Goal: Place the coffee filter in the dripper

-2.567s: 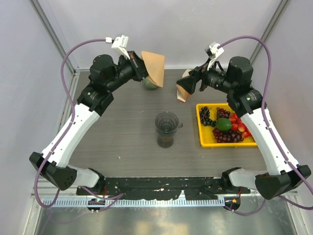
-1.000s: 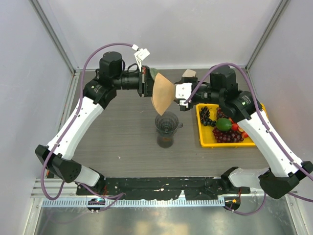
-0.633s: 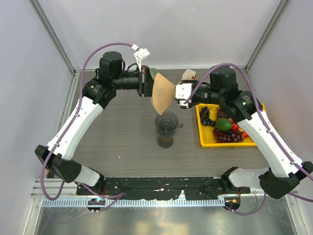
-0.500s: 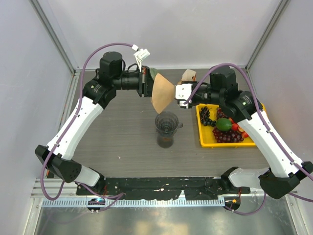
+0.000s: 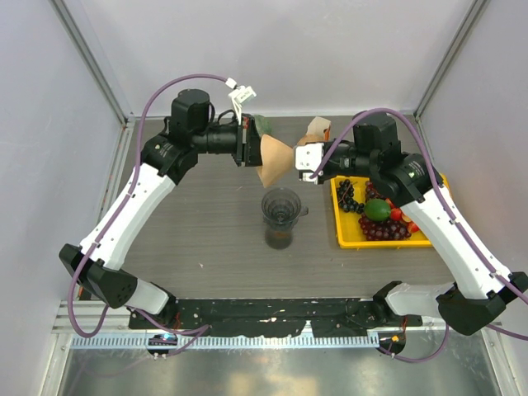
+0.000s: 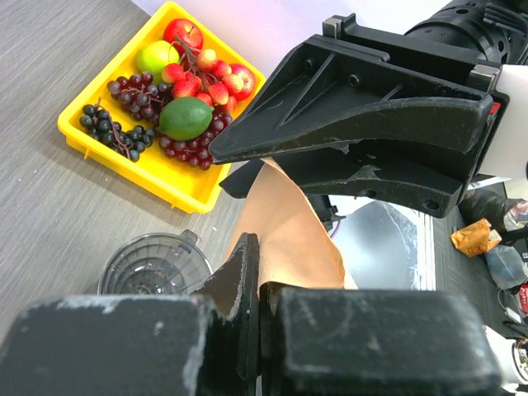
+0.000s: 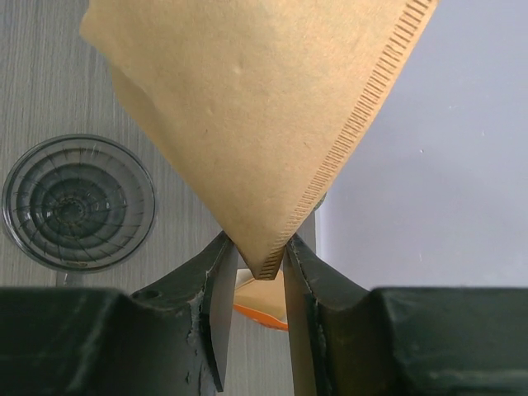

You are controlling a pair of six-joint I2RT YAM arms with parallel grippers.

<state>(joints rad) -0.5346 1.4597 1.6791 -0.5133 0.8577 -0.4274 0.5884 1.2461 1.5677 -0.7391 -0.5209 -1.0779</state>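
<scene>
The coffee filter (image 5: 272, 161), a light-brown paper cone, hangs in the air between both grippers, just behind and above the dripper (image 5: 281, 205). My left gripper (image 5: 250, 152) is shut on the filter's wide rim; in the left wrist view the paper (image 6: 285, 223) comes out from between the closed jaws (image 6: 258, 256). My right gripper (image 5: 299, 161) is closing around the filter's pointed end. In the right wrist view the tip (image 7: 247, 107) sits between the two fingers (image 7: 260, 247), which are closing on it from both sides. The smoky dripper (image 7: 78, 214) stands on a glass jug (image 5: 279, 238), with nothing inside it.
A yellow tray (image 5: 340, 235) of grapes, strawberries and a lime lies right of the dripper. The white-orange pack of filters (image 5: 318, 126) stands at the back behind my right gripper. A green object (image 5: 263, 124) sits behind the left gripper.
My right gripper's jaws are closing in on the filter's tip. The filter has gone from a wide flat fan to a narrower shape. The left gripper has kept its hold.
</scene>
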